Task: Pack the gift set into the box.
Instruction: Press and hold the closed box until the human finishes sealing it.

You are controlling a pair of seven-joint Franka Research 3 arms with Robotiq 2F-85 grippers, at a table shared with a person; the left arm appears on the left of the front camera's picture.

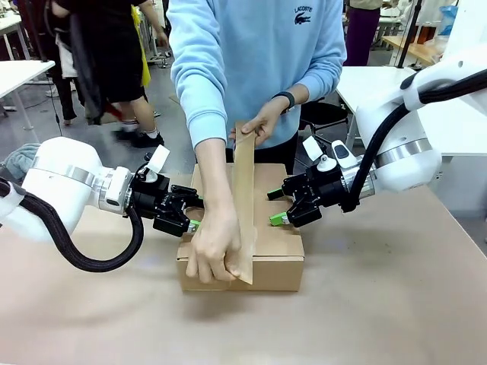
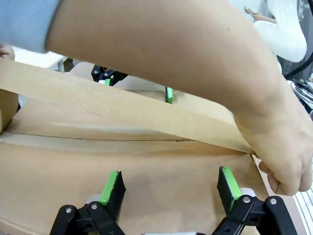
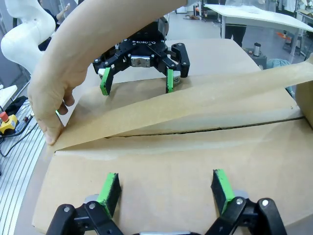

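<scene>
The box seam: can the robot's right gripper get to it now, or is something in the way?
Probably not. The right gripper, open, rests on the box lid, but the person's hand is stretching brown tape along the seam, and that tape and forearm lie across it.

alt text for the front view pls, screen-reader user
A person stretches a strip of brown tape along the seam of the closed box, one hand pressing its near end. The open left gripper and right gripper press the flaps down from either side.
</scene>
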